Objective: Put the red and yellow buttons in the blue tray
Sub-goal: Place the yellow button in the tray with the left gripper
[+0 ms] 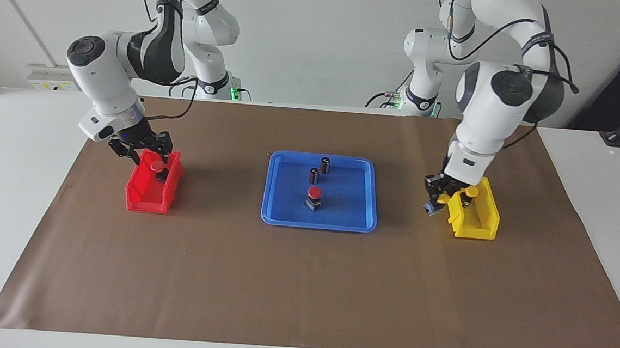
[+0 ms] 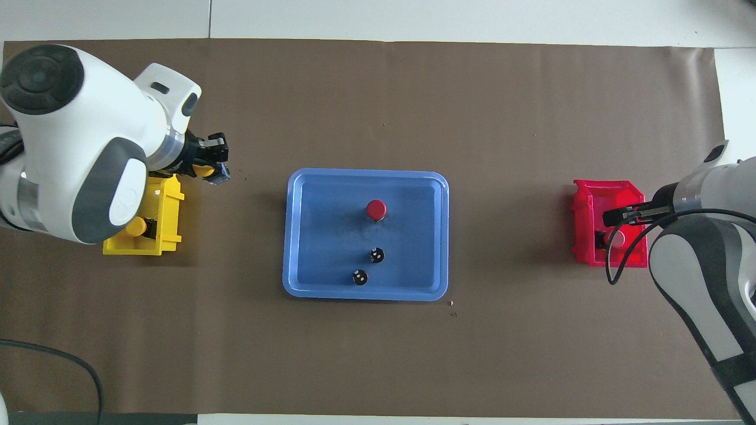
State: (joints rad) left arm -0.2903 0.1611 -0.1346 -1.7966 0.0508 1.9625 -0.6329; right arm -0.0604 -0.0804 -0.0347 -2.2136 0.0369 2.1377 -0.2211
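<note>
The blue tray [image 1: 351, 204] lies mid-table and holds one red button [image 1: 314, 192], also in the overhead view [image 2: 375, 209]. A second red button [image 1: 156, 167] stands in the red bin [image 1: 142, 192]. My right gripper [image 1: 151, 158] is open just above that button, its fingers above the bin's rim. My left gripper [image 1: 439, 200] is shut on a yellow button [image 2: 204, 171], held at the yellow bin's [image 1: 484, 221] rim on the tray side. Another yellow button [image 1: 471, 192] stays in that bin, also in the overhead view [image 2: 138, 226].
Two small dark cylinders [image 1: 325, 164] [image 1: 314, 175] with silvery tops stand in the tray, nearer to the robots than the red button. Brown paper [image 1: 302, 282] covers the table. The red bin is toward the right arm's end, the yellow bin toward the left arm's end.
</note>
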